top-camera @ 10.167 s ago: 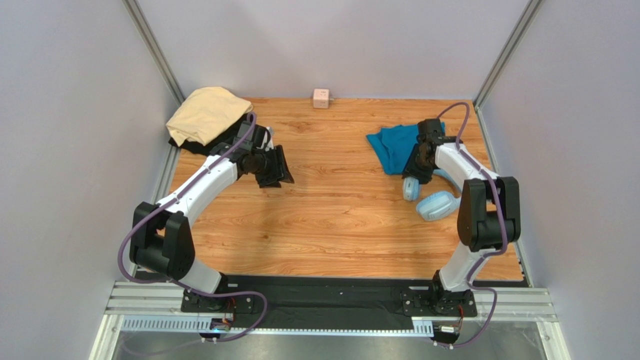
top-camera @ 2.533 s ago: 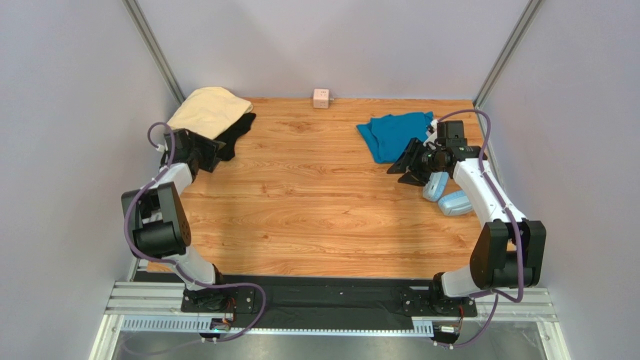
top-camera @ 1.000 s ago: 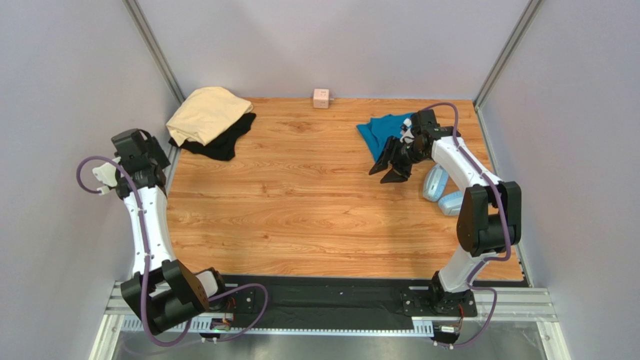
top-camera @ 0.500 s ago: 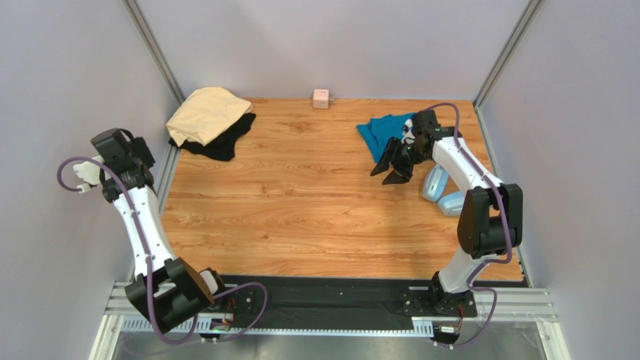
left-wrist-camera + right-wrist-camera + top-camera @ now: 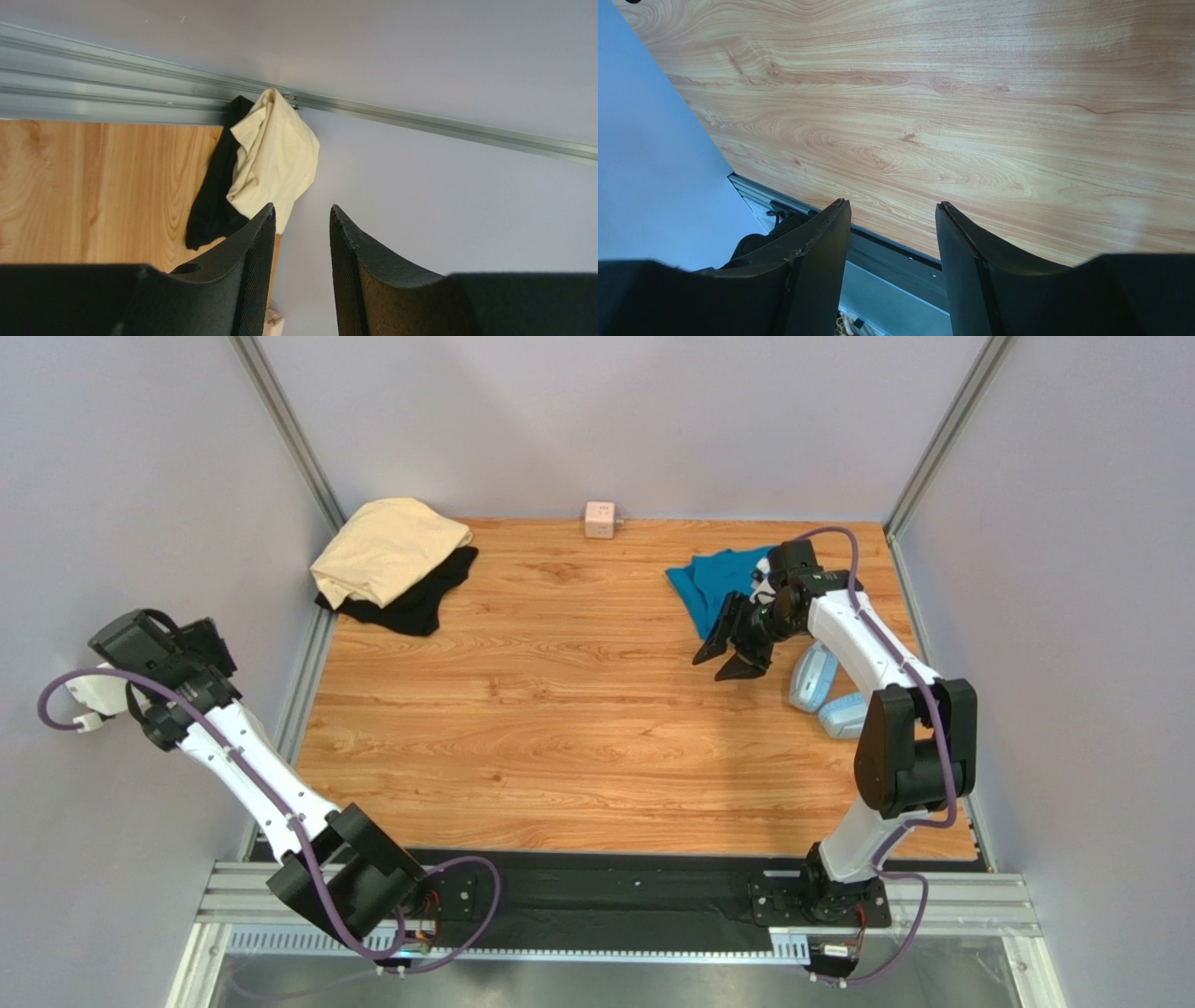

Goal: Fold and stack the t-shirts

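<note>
- While none of the three shirts is folded yet, the job looks to be at its opening step: reaching for a first garment to spread flat.
- The cream-yellow shirt (image 5: 386, 546) lies bunched in the table's (image 5: 561, 728) far-left corner, draped over the black shirt (image 5: 418, 602), which pokes out on the near side.
- The teal shirt (image 5: 713, 585) sits crumpled at the far right, well apart from that pile.
- And there's the right gripper (image 5: 727, 651), hovering just beside the teal shirt's near edge, fingers spread, nothing between them.
- The left gripper (image 5: 300, 269) is out past the table's left edge, close to the wall (image 5: 126, 504), fingers slightly apart and empty.
- Next move, by the look of it: the right gripper has to turn toward the teal shirt and pinch an edge, while the left arm comes over the table to take the other side.
- The left wrist view gives what the overhead cannot: the left fingers' gap, and the cream-over-black layering seen side-on.
- The right wrist view shows only bare wood and the near rail (image 5: 808, 217), no teal cloth at all, so that gripper is not aimed at the shirt.
- Only the overhead view shows the teal shirt and the headphones (image 5: 828, 697) just beside the right arm; the pink cube (image 5: 601, 518) at the far edge also shows in part in the left wrist view.
</note>
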Robot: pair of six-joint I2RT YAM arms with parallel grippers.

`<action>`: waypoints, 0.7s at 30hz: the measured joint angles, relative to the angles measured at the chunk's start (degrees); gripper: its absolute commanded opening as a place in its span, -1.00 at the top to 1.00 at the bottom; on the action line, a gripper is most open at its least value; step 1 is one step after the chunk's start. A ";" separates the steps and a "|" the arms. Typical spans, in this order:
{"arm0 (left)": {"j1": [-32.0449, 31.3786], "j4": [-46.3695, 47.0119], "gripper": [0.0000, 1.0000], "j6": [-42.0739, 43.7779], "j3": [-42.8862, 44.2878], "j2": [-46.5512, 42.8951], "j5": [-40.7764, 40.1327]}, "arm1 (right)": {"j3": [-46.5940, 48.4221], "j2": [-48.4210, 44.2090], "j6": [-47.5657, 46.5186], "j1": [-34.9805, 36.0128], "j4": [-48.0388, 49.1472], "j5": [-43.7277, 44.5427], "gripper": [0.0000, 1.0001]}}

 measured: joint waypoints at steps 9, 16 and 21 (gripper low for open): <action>2.95 -1.46 0.09 3.06 2.16 0.61 2.89 | 1.92 0.00 -0.35 0.07 -0.72 0.39 -0.12; 4.39 -1.14 0.23 4.17 2.10 0.92 5.75 | 2.14 0.00 -1.16 0.07 -1.27 0.74 -0.13; 4.68 -1.16 0.24 4.52 2.10 0.94 5.90 | 2.12 -0.09 -1.40 0.07 -1.31 0.83 -0.14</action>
